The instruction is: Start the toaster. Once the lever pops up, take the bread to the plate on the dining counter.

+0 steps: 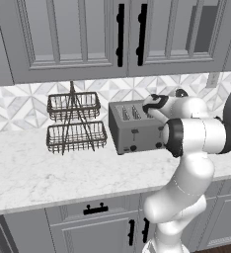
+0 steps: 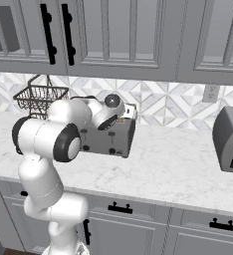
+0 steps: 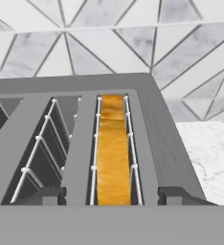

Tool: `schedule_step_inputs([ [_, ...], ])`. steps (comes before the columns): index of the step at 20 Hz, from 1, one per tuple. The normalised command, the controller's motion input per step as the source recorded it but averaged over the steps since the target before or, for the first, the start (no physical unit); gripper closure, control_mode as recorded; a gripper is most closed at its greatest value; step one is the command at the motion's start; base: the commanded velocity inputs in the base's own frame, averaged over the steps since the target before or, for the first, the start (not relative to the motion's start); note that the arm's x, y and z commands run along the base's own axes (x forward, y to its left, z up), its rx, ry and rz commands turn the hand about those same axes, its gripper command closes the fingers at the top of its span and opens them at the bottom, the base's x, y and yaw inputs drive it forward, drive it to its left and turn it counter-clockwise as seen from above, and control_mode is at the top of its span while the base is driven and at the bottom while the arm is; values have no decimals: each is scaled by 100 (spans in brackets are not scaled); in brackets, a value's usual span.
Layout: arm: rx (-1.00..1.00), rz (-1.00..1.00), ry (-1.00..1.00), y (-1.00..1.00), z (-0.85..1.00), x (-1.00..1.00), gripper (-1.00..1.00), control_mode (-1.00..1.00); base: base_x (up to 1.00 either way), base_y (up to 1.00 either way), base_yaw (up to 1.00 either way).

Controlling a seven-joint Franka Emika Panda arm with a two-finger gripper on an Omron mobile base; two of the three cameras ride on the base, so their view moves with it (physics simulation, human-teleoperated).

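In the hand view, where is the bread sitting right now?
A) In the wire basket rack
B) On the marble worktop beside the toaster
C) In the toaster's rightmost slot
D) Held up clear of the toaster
C: the bread shows as a golden-brown strip down in the rightmost slot of the toaster, between the slot's wire guides.

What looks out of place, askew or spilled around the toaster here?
Nothing stands out. The toaster sits square on the marble worktop, the bread stands straight in its end slot, and the wire basket rack is upright beside it.
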Motion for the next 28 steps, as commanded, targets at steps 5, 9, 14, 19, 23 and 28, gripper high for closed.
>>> schedule_step_inputs([
  [5,0,0,0,0,0,0,100,-100,0,0,0],
  [9,0,0,0,0,0,0,100,-100,0,0,0],
  [14,0,0,0,0,0,0,100,-100,0,0,0],
  [19,0,0,0,0,0,-3,100,-100,0,0,0],
  [23,0,0,0,0,9,-5,100,-100,0,0,0],
  [28,0,-2,0,2,33,-10,100,-100,0,0,0],
])
